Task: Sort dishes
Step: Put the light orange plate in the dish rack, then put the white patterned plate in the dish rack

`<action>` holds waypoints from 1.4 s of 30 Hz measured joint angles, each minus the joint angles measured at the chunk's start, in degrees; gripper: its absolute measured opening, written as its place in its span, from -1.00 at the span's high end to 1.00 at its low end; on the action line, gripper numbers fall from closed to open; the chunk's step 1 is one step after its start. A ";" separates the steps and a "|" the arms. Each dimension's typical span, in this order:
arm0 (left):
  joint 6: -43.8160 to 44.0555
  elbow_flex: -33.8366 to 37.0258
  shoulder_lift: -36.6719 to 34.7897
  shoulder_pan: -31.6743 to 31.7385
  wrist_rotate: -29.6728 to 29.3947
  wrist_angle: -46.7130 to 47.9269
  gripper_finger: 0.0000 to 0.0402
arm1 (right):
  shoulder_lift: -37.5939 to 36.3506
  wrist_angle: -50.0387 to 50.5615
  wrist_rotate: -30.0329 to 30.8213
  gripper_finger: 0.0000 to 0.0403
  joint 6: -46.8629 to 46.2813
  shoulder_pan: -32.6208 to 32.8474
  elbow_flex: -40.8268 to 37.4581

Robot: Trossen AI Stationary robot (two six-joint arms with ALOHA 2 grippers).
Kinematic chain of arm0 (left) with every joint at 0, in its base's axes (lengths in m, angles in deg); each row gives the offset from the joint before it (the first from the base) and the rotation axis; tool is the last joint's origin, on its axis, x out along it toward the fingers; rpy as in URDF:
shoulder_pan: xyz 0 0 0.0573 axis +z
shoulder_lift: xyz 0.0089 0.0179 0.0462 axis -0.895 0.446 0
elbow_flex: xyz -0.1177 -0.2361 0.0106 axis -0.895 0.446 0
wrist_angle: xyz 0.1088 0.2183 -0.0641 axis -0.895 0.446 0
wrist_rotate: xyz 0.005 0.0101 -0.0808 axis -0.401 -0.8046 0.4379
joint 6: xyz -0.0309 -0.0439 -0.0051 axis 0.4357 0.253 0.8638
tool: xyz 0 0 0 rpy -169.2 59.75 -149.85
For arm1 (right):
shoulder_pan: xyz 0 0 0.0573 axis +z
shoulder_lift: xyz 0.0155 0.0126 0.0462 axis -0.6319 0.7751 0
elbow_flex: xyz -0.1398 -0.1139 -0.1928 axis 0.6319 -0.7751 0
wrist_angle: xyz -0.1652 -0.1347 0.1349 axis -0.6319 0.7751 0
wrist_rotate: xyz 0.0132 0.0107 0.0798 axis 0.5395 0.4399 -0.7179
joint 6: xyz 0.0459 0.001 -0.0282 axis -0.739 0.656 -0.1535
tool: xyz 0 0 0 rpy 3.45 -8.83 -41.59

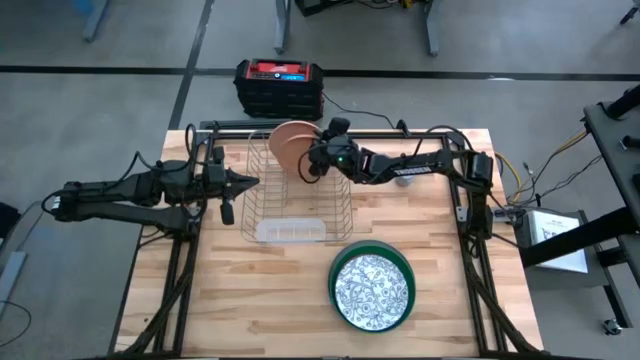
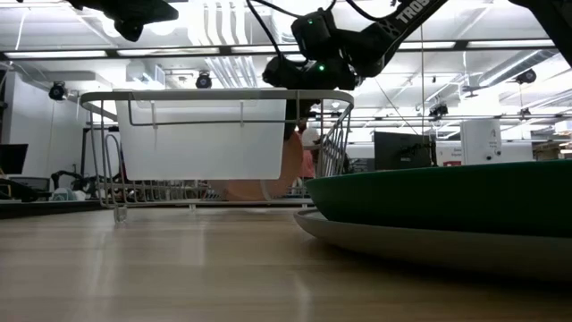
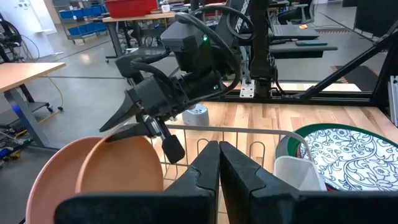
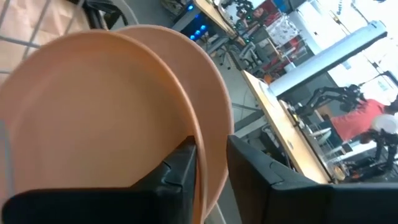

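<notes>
Nearest, on the wooden table, a large dark green plate holds the white dark-patterned plate, just in front of the silver wire rack. At the rack's far end, the right gripper is letting go of the rim of a round salmon-pink plate standing upright. Left of the rack, the left gripper hovers, jaws closed together.

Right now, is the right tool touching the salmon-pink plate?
Touching. In the right wrist view the right tool has one finger against the rim of the salmon-pink plate, with a gap to the other finger; the left wrist view shows the opening fingers at the rim above the rack.
</notes>
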 joint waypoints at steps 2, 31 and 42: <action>0.00 0.00 0.00 0.00 0.00 -0.01 1.00 | 0.00 1.19 -0.06 0.56 0.01 0.19 0.66; 0.00 0.00 0.00 -0.01 0.00 -0.01 1.00 | -0.04 19.28 -3.04 -0.29 -6.09 0.34 13.63; 0.00 0.00 0.00 0.00 0.00 -0.01 1.00 | -0.33 22.80 -1.28 -0.41 -5.95 0.34 17.08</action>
